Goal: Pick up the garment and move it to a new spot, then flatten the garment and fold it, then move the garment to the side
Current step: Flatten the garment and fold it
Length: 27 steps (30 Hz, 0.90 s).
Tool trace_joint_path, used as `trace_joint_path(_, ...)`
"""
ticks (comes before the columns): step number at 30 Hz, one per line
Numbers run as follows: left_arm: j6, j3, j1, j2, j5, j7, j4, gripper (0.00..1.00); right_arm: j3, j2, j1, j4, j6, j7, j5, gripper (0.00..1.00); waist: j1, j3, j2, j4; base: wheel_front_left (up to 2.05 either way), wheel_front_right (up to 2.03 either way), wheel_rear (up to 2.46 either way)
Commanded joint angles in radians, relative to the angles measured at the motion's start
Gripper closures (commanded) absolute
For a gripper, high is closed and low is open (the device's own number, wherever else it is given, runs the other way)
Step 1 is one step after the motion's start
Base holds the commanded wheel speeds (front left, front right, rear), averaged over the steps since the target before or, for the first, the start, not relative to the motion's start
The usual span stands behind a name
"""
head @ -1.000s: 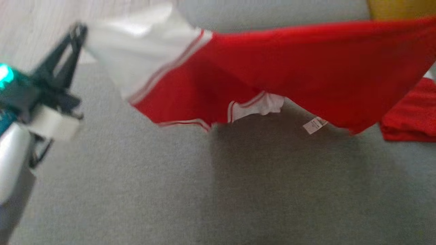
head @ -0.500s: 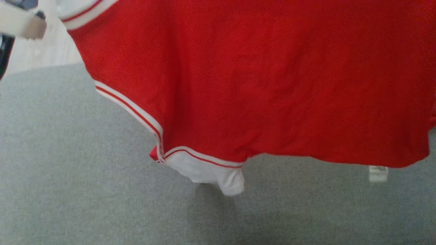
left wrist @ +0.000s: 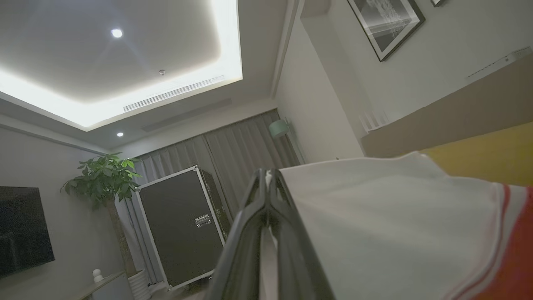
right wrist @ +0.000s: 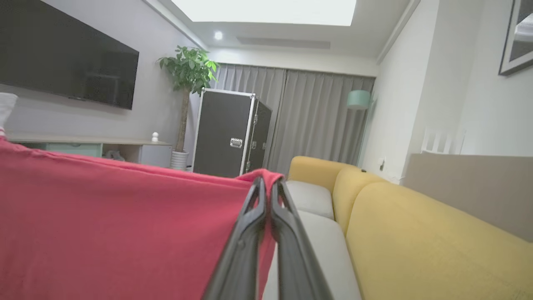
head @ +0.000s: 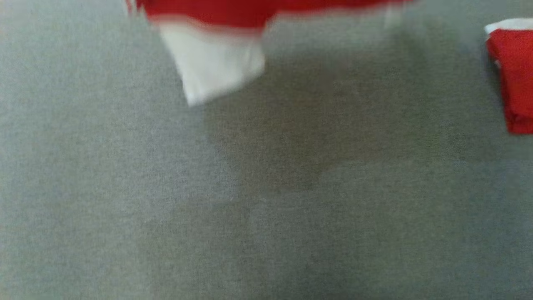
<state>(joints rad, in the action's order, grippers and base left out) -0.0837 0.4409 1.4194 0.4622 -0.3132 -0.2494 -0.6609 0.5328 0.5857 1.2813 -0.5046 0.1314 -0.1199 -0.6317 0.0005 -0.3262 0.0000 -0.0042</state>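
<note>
1. The grey fabric surface [head: 125, 208] spreads across the head view. It lies bare from the centre to 6 o'clock and out to 9 o'clock, with a soft shadow just past centre toward 1 o'clock.
2. In the right wrist view a yellow sofa [right wrist: 416, 233] runs from 4 o'clock up to centre, with pale grey seat cushions.
3. The garment [head: 216, 12], red with a white sleeve, hangs blurred along the head view's 12 o'clock edge. The sleeve dangles at 11 o'clock.
4. A television [right wrist: 62, 71] is on the wall at 10 o'clock.
5. A black flight case [right wrist: 225, 133] stands at 12 o'clock before grey curtains [right wrist: 316, 121], with a potted plant [right wrist: 189, 66] beside it.
6. A folded red cloth [head: 514, 75] lies at 2 o'clock, cut by the right edge, well apart from the sleeve.
7. The left hand [left wrist: 268, 175] is pinched tight on the white sleeve. The right hand [right wrist: 268, 181] is pinched tight on the garment's red edge.
</note>
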Motion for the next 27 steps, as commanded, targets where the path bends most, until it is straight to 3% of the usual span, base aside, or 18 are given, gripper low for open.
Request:
trace_joint_path(1,0.004,-0.046,0.062,0.028,-0.003,-0.008,0.016,1.00,-0.006,0.007,0.056,-0.013,-0.001,-0.050,0.025,1.00,-0.0005,-0.049,0.0000,0.024,0.00,0.00,0.00)
trace_joint_path(7,-0.036,-0.042,-0.004,-0.024,-0.055,-0.012,0.042,1.00,0.060,0.015,0.079,-0.137,-0.001,-0.105,0.049,1.00,-0.0005,-0.094,0.0000,0.052,0.00,0.00,0.00)
trace_joint_path(16,-0.047,0.077,-0.370,0.025,-0.066,-0.012,0.210,1.00,0.155,0.009,-0.138,-0.239,-0.001,-0.132,-0.071,1.00,-0.0005,-0.088,0.0000,0.061,0.00,0.00,0.00)
trace_joint_path(21,-0.047,0.077,-0.646,0.068,-0.067,-0.012,0.308,1.00,0.170,0.050,-0.360,-0.209,-0.001,-0.139,-0.153,1.00,-0.0005,-0.016,0.0000,0.054,0.00,0.00,0.00)
trace_joint_path(27,-0.023,0.057,-0.982,0.075,-0.079,-0.012,0.384,1.00,0.156,0.123,-0.647,-0.072,-0.001,-0.141,-0.226,1.00,-0.0005,0.093,0.0000,0.039,0.00,0.00,0.00)
